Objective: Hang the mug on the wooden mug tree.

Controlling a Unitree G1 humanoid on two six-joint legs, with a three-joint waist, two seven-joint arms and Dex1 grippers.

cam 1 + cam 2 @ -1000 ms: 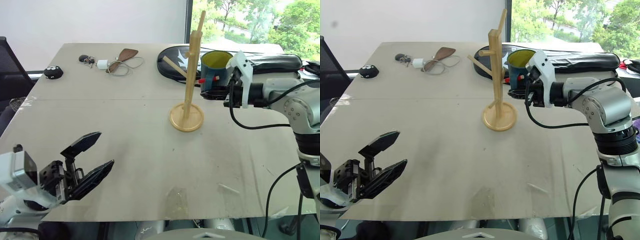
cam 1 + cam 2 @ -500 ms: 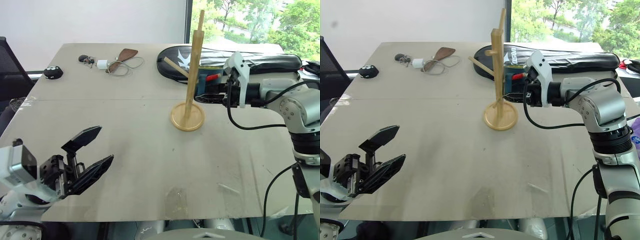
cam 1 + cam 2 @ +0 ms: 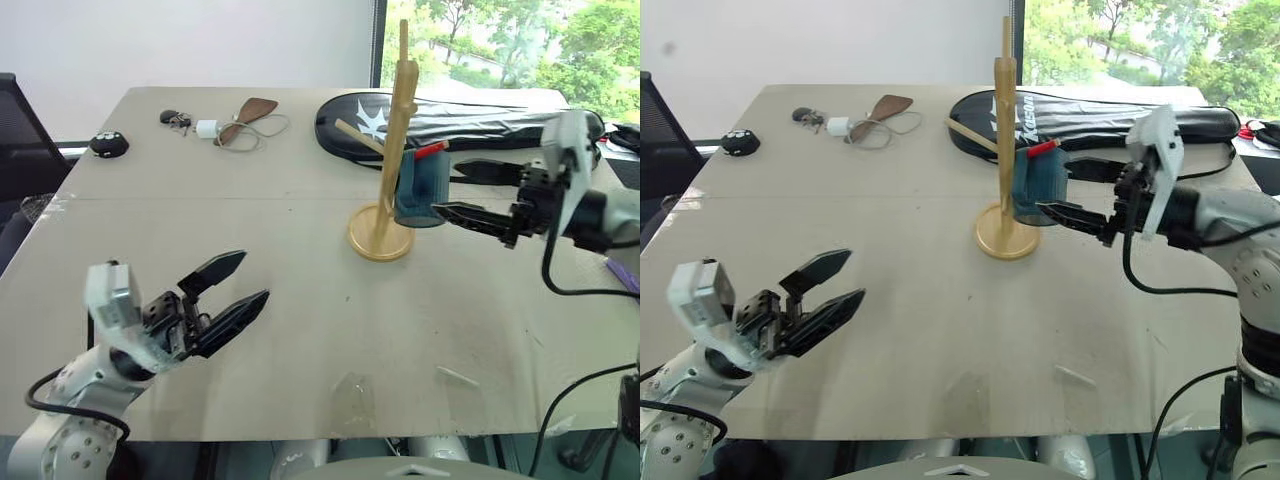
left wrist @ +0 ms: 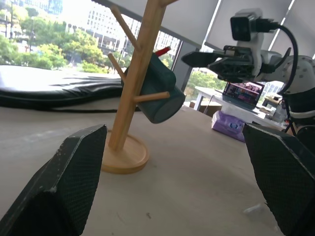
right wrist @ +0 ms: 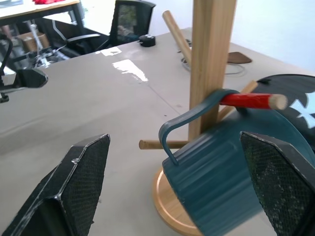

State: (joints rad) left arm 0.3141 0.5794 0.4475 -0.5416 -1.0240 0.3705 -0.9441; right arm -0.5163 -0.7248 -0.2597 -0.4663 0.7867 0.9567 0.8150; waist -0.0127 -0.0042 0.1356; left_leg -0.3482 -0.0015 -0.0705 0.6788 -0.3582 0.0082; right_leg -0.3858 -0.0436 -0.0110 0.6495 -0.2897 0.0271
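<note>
Mug hangs on red-tipped peg (rim hidden).

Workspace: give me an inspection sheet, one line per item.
Surface: pale table, worn, scuffed near the front edge.
Job's things: mug hangs by its handle on the red-tipped peg of the mug tree, tilted, off the table.
Clutter: black racket bag, keys, white charger, brown leather piece, black mouse, all at the far edge.
End effectors: right end effector open, beside the mug, apart from it; left end effector open, empty, over the near table.
Cables: black cable on the right arm.
Surroundings: window with trees, white wall, black chair.
</note>
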